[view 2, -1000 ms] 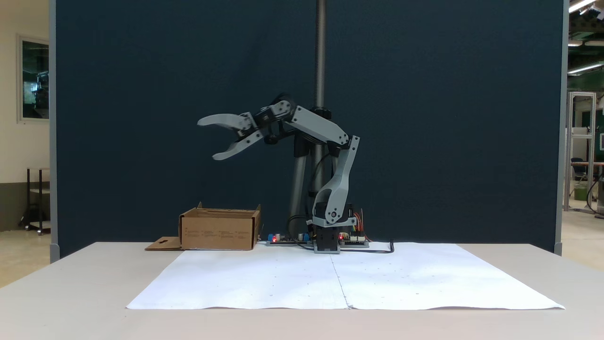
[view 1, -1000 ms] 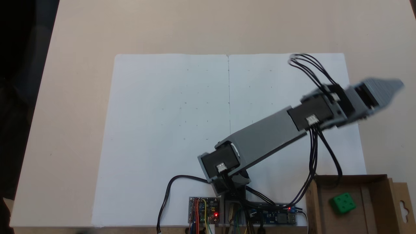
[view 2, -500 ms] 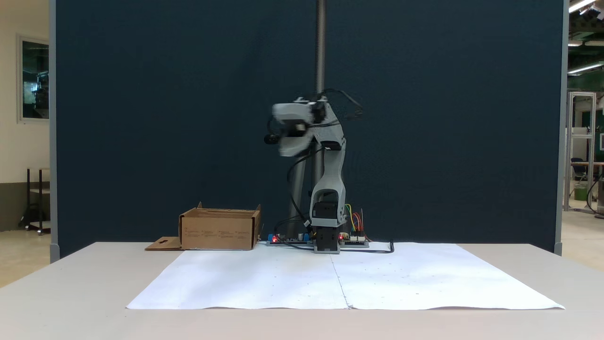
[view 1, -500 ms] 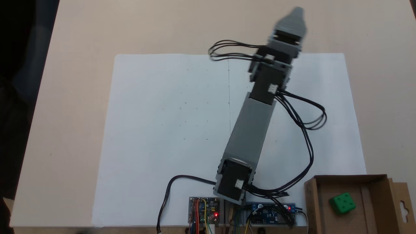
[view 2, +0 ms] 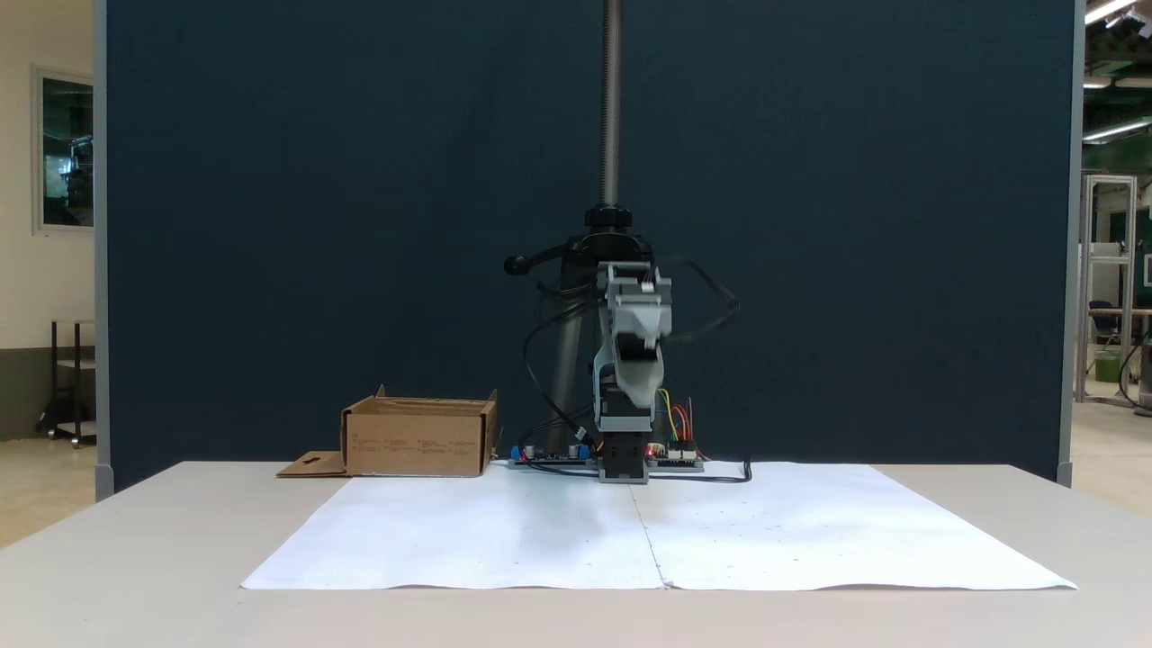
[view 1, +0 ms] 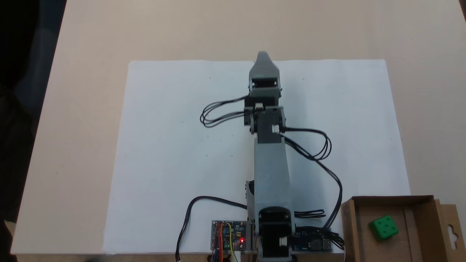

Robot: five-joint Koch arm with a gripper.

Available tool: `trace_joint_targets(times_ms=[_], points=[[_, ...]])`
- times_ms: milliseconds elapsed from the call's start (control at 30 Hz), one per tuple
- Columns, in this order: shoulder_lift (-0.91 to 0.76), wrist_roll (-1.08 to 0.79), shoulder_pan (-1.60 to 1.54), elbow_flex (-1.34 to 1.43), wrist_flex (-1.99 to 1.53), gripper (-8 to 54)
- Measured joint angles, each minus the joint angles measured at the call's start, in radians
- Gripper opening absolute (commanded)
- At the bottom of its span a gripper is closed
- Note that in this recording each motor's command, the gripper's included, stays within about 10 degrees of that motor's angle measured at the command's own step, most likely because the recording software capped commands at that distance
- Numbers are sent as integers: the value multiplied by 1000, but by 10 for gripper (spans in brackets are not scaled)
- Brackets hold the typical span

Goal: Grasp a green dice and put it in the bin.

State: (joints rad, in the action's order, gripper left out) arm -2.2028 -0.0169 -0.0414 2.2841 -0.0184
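Observation:
The green dice (view 1: 383, 227) lies inside the brown cardboard bin (view 1: 350, 225) at the bottom right of a fixed view, pips up, with nothing touching it. In another fixed view the bin (view 2: 418, 438) stands left of the arm's base and its walls hide the dice. My gripper (view 1: 263, 58) points straight out from the base over the middle seam of the white paper, far from the bin. It carries nothing. Seen head-on, the gripper (view 2: 637, 355) hangs above the paper, blurred, its jaws stacked one over the other.
Two white paper sheets (view 1: 189, 145) cover the tabletop in front of the base. Circuit boards (view 1: 228, 234) and loops of black cable (view 1: 313, 145) sit by the base. A metal pole (view 2: 611, 99) and a dark blue panel stand behind the arm.
The arm swung away from the bin side to the centre line, then drew back and lowered. The open jaws seen earlier now face the front camera. The dice stayed in the bin.

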Motion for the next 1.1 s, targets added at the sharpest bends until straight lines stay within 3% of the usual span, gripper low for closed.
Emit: trace_joint_targets(times_ms=[333,1100], points=[[-43,0,17,497,311,420],[-49,-5,17,767,1014,428]])
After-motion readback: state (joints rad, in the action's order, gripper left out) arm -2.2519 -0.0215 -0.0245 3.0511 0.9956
